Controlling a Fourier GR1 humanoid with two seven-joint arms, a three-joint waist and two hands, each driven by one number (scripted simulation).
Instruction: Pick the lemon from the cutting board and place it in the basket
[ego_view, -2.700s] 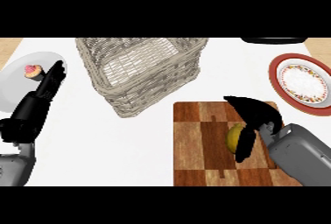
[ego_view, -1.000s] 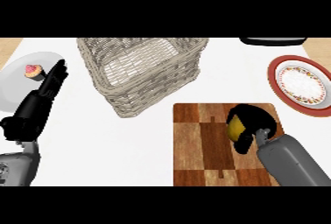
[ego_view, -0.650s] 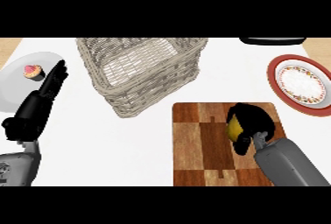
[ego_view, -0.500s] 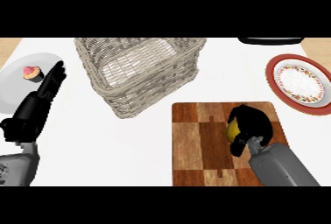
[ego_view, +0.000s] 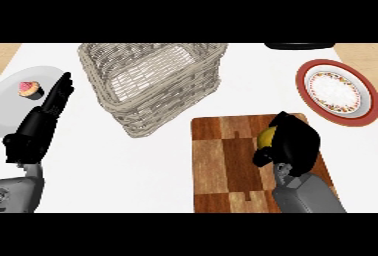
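Note:
A yellow lemon (ego_view: 266, 137) shows only as a sliver just above the wooden cutting board (ego_view: 225, 165), mostly hidden by my right hand (ego_view: 292, 145), whose black fingers curl round it. A grey wicker basket (ego_view: 151, 82) stands at the upper middle, up and to the left of the board. At the left edge my left hand (ego_view: 46, 114) rests open, fingers pointing up, away from both the board and the lemon.
A grey plate (ego_view: 16, 92) with a pink cupcake (ego_view: 30, 89) sits at the far left, just beside my left fingertips. A red-rimmed plate (ego_view: 336, 93) lies at the right. A dark object (ego_view: 299, 46) shows at the top right edge.
My right hand has closed round the lemon and begun to lift it off the board. The left hand and basket have stayed put.

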